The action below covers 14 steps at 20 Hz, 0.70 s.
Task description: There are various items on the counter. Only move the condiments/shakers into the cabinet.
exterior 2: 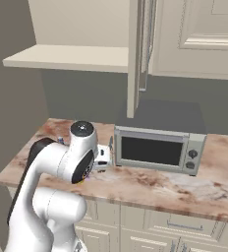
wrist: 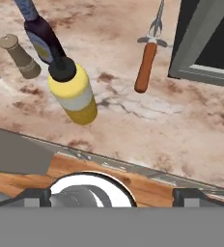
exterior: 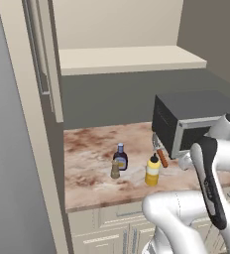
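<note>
In the hand view, going left to right across the upper part of the frame: the tan pepper shaker [wrist: 18, 56] stands at upper left, the dark bottle with the blue cap [wrist: 41, 34] just right of it, and the yellow squeeze bottle [wrist: 73, 91] below and right of that, left of centre. Further right lies the orange-handled tool [wrist: 147, 65], and the microwave [wrist: 205, 41] takes the upper right corner. All of them rest on the marbled worktop [wrist: 147, 125].

In the left base view the same three containers cluster at mid-frame, with the cabinet shelf [exterior: 129, 59] above them in the upper half, bare.

The claw [wrist: 112, 194] sits at the bottom of the hand view with its two tips spread as wide as they go and nothing between them.

By my reading no container has been moved yet; the arm is lining up a first pick. The yellow squeeze bottle looks nearest. The next move calls for carrying the claw forward and down so its tips straddle that bottle, without knocking the dark bottle close behind.
</note>
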Motion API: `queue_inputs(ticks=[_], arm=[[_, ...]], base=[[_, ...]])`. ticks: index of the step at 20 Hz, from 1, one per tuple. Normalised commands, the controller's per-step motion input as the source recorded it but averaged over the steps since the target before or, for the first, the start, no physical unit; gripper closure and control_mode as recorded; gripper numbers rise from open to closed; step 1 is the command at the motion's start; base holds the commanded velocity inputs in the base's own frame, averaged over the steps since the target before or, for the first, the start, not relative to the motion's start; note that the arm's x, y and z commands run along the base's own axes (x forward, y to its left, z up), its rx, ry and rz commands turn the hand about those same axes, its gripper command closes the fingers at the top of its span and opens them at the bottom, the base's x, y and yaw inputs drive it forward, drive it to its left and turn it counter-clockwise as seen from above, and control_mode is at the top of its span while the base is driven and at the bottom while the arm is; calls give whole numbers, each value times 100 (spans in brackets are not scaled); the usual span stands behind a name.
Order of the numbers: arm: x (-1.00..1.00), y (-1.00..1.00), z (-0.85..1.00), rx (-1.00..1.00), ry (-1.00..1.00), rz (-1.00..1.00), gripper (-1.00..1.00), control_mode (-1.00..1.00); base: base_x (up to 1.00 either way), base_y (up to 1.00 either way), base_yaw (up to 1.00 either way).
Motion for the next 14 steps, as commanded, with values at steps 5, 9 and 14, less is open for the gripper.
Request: queue_inputs(ticks=[5, 9, 14], arm=[[-25, -85, -11, 22, -6, 45, -100, -100], [-9, -27, -8, 27, -20, 44, -100, -100], [4, -4, 4, 36, -17, 21, -100, -100]], base=[[0, 0, 0], [0, 0, 0], [0, 0, 0]])
